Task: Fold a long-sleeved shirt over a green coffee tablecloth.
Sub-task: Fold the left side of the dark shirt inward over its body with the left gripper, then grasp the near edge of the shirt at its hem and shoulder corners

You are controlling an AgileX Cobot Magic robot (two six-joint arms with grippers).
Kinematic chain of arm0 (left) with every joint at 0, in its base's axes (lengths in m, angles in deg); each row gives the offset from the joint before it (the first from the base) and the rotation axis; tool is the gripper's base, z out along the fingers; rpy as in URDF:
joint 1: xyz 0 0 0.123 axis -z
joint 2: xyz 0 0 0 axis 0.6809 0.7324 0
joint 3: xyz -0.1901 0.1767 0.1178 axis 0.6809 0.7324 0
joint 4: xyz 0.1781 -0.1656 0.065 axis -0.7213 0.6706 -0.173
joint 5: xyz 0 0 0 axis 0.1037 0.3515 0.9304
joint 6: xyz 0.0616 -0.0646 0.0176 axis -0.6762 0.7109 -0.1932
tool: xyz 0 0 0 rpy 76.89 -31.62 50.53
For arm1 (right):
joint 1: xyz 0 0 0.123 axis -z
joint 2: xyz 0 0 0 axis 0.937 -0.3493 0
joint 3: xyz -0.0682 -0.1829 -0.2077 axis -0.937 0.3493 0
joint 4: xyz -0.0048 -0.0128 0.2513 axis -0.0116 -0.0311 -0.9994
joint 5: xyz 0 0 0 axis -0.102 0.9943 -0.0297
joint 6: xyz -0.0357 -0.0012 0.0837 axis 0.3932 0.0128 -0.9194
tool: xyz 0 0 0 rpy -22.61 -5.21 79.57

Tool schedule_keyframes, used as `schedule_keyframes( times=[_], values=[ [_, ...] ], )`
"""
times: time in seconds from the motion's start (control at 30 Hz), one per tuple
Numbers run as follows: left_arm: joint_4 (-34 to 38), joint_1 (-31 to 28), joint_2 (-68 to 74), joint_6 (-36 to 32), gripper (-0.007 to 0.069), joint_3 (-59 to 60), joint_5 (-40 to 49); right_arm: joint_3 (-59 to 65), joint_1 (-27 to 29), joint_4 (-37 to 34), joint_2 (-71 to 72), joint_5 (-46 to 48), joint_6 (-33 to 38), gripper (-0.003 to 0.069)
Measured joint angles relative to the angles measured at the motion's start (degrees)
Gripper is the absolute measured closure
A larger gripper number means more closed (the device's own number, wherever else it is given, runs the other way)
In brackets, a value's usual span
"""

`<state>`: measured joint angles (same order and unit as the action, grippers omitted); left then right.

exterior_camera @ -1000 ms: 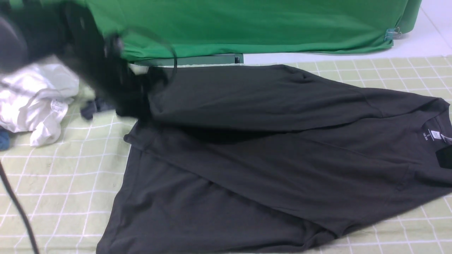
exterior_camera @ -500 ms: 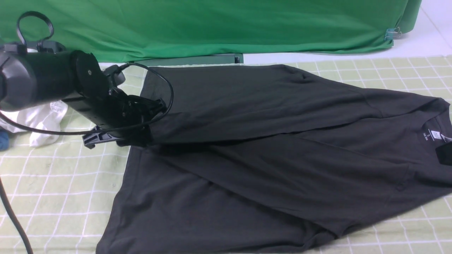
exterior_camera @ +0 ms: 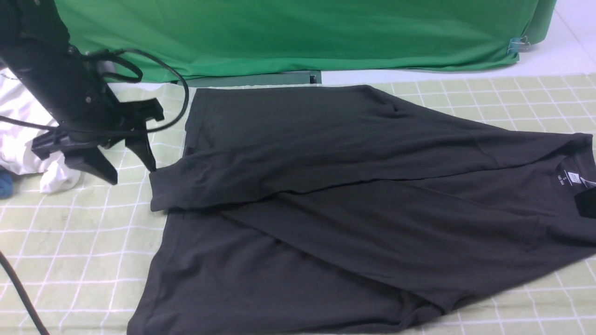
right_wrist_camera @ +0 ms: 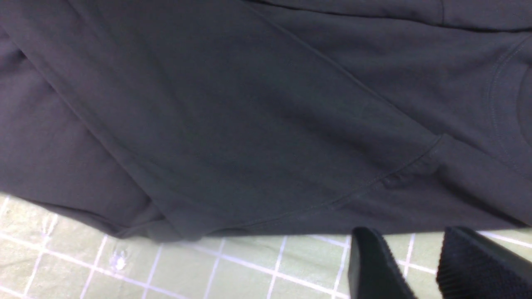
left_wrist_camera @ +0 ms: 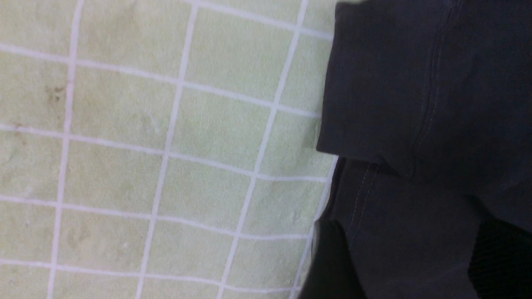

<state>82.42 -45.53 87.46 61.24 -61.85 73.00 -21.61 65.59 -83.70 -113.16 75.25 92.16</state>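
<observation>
1. The left gripper (exterior_camera: 132, 176) hangs over the tablecloth (exterior_camera: 70, 242) with its jaws spread wide and nothing between them. The shirt (exterior_camera: 354, 195) lies to the right of it, and the nearest part is a cuff (exterior_camera: 160, 197), just beside the inner fingertip.
2. The shirt's long axis runs left to right across the table. The hem end is on the left by the left gripper, and the collar with its white neck label (exterior_camera: 573, 178) is at the far right edge.
3. So the left arm is nearer the hem and cuff. The right gripper (right_wrist_camera: 419, 270) is over bare tablecloth just beside the shirt's near edge, in the region of a sleeve seam. Its jaws stand apart and hold nothing.
4. The shirt lies flat on the tablecloth, black and soft. One sleeve (exterior_camera: 279, 167) is laid across the body towards the hem, and a second diagonal fold crosses below it.
5. No chest print shows, so I cannot tell which face is up.
6. In my judgement the next fold is crosswise, hem towards collar, and each arm takes the end nearer to it.
</observation>
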Motion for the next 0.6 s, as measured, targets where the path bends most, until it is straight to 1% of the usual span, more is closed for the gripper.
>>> schedule_keyframes(
  times=[0.07, 0.2, 0.3, 0.4, 0.47, 0.6],
  values=[
    [0.8, 0.0, 0.0, -0.6, 0.0181, 0.0, 0.1, 0.0, 0.0, 0.0, 0.0, 0.0, 0.0, 0.0421],
    [4.0, 0.0, -0.8, -5.0, 0.0179, 0.1, 0.2, 0.0, 0.0, 0.0, 0.0, 0.0, 0.0, 0.0421],
    [5.0, 0.5, -2.9, -6.5, 0.0179, 2.5, 0.0, 0.0, 0.0, 0.0, 0.0, 0.1, 0.0, 0.0421],
    [4.9, 2.2, -6.3, -7.3, 0.0179, 9.5, 0.0, 0.0, 0.0, 0.0, 0.0, 0.1, 0.0, 0.0421],
    [4.5, 4.3, -8.4, -7.7, 0.0181, 15.8, -0.8, 0.0, 0.0, 0.0, 0.0, 0.1, 0.0, 0.0421],
    [3.4, 9.2, -10.5, -7.7, 0.0188, 27.0, -7.2, 0.0, 0.0, 0.0, 0.0, 0.1, 0.0, 0.0421]
  ],
)
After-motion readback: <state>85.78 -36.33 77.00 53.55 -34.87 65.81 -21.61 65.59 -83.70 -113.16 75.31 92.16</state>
